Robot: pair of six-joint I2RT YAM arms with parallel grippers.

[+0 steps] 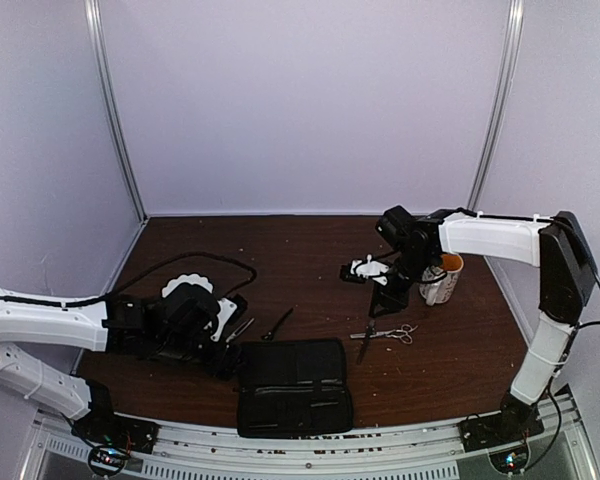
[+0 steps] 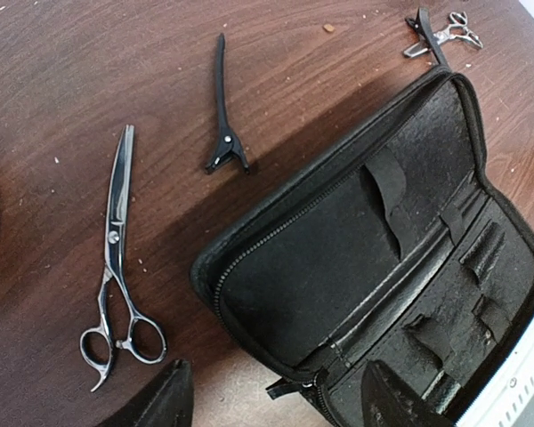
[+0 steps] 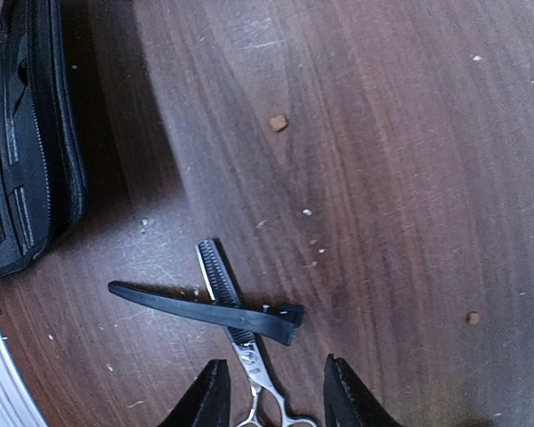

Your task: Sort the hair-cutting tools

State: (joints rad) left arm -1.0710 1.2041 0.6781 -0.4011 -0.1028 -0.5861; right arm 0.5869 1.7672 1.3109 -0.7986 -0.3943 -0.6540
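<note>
Left tool: the left tool point(image 2: 276, 407) is released, its two fingers spread wide with nothing between them, hanging over the near corner of the zip case point(image 2: 338, 258).
Right tool: the right tool point(image 3: 276, 400) is released, its fingers apart on either side of the toothed scissors' shank, with a gap showing on both sides.
Plain scissors: the plain scissors point(image 2: 114, 253) lie closed and flat on the worktop point(image 3: 383, 178), just beside the case's left edge in the left wrist view.
First black clip: the first black clip point(image 2: 223, 107) lies beside the plain scissors, apart from them.
Toothed scissors: the toothed scissors point(image 3: 221, 277) lie on the worktop, to the right of the case.
Second black clip: the second black clip point(image 3: 196, 307) lies crosswise on the toothed scissors' blade.
Zip case: unzipped, laid open and flat at the near edge.
Others: a white bowl point(image 1: 188, 284) sits behind the left arm, and a cup point(image 1: 445, 275) beside the right arm.
</note>
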